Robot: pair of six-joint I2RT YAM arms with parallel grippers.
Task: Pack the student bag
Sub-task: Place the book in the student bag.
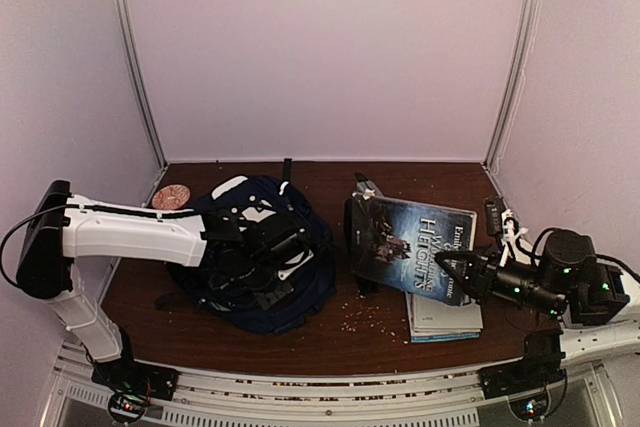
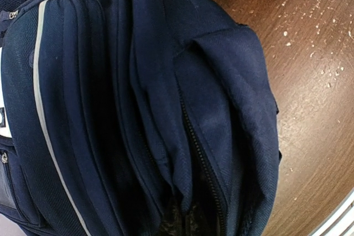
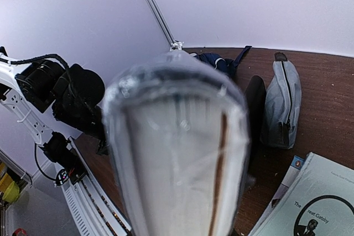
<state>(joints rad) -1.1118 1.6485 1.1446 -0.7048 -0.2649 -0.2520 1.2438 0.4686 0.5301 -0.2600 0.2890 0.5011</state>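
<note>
Left hand (image 1: pixel 275 257), pressed together on the student bag (image 1: pixel 305 297) at the worktop's (image 1: pixel 330 342) left (cloth caught or not, I cannot tell), should probably hold the mouth wide while the right hand (image 1: pixel 452 269), pinching the tilted Wuthering Heights paperback (image 1: pixel 405 237), brings it over.

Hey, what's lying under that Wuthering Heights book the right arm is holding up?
Under the tilted dark-blue Wuthering Heights paperback, a pale Great Gatsby book lies flat on another book on the brown wooden table. From above only its near end and the edge of the book beneath it show; the rest is covered.
</note>
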